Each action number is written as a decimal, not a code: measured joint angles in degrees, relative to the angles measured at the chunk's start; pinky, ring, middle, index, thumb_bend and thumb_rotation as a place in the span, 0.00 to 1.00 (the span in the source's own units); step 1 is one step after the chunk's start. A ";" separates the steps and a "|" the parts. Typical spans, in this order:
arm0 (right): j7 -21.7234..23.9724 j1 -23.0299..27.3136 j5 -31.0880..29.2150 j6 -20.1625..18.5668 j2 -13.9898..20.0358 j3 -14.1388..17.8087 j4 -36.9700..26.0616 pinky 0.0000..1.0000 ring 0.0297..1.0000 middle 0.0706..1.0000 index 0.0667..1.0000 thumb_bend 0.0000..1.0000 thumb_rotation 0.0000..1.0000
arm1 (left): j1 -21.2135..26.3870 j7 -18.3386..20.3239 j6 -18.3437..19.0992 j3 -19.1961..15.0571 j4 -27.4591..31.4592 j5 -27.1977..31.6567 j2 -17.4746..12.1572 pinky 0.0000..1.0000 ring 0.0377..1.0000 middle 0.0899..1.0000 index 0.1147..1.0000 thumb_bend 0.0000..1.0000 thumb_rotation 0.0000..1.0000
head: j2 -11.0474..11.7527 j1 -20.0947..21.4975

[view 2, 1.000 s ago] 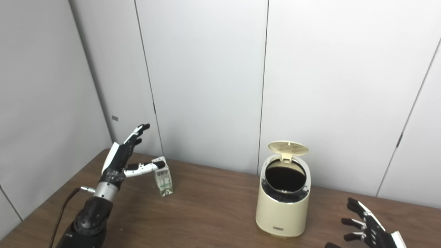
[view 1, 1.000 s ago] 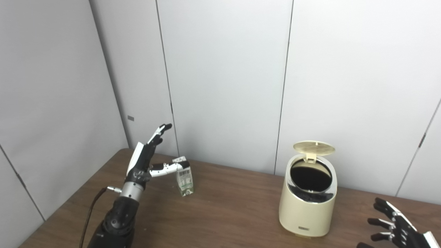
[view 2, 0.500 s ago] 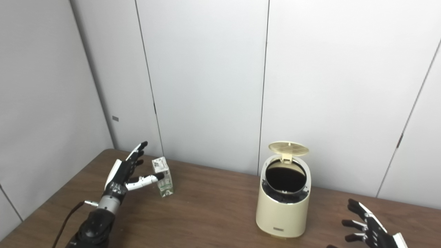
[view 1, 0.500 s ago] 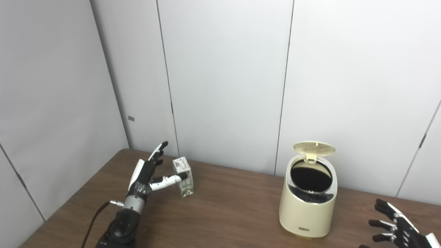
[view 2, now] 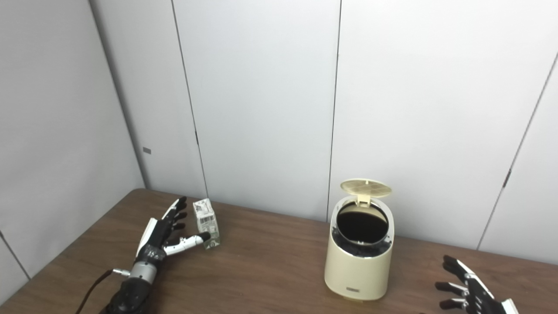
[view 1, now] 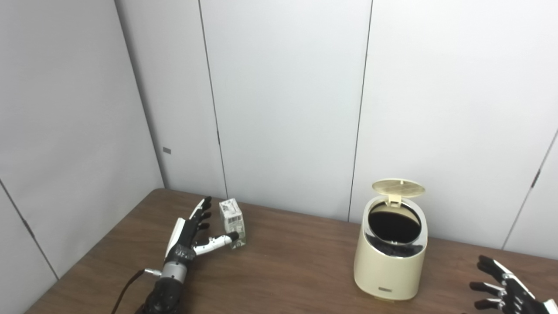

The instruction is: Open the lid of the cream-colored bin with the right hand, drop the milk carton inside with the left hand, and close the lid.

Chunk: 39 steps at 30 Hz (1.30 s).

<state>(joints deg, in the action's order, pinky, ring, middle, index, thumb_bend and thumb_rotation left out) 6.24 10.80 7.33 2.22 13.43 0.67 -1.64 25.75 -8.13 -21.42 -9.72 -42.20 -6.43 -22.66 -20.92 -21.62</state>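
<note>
1. Looking through the left eye view, the milk carton (view 1: 232, 223) is standing upright on the brown table (view 1: 283, 270), near its far left corner. The left hand (view 1: 192, 233) is reaching in beside the carton with its fingers (view 1: 201, 212) spread and extended along the carton's left side, while the thumb (view 1: 216, 242) is pointing at the carton's lower front; whether it is touching is unclear. Nothing is being gripped.
2. In the same view, the cream-colored bin (view 1: 389, 261) is sitting toward the table's right side, well apart from the carton, with its lid (view 1: 398, 187) standing open above the dark opening. The right hand (view 1: 505, 294) is hovering at the near right corner, fingers splayed and holding nothing.
3. Looking through the right eye view, the carton (view 2: 206, 222) is again sitting just beside the left hand (view 2: 163, 237), whose fingers are fanning apart. The bin (view 2: 358, 264) is showing its lid (view 2: 365, 188) raised, and the right hand (view 2: 473, 294) is hovering empty with fingers spread near the table's right front edge.
</note>
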 measured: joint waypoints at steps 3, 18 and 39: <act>0.69 -0.28 -0.14 0.06 0.81 -0.04 0.01 0.58 0.73 0.86 0.84 0.86 0.39 | 0.41 -0.05 0.25 -0.02 -0.02 0.41 0.61 0.84 0.87 0.91 0.99 0.92 0.33 | 0.00 0.18; 0.85 -0.55 -0.56 0.14 1.06 -0.03 -0.03 0.59 0.75 0.87 0.85 0.87 0.39 | 2.81 0.09 0.00 0.13 -3.78 2.71 1.12 0.80 0.82 0.84 0.93 0.90 0.24 | -0.44 0.97; 0.83 -1.19 -0.15 -1.20 1.05 0.08 -1.96 0.60 0.75 0.87 0.85 0.81 0.31 | 5.61 -12.84 4.41 1.94 -5.83 -1.71 3.46 0.34 0.40 0.43 0.42 0.53 0.00 | -1.14 0.79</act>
<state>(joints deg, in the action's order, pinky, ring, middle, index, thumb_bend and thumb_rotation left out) 7.07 9.60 7.18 1.02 14.49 0.75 -3.61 31.37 -20.97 -17.01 -7.78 -48.03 -8.14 -19.21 -22.06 -20.83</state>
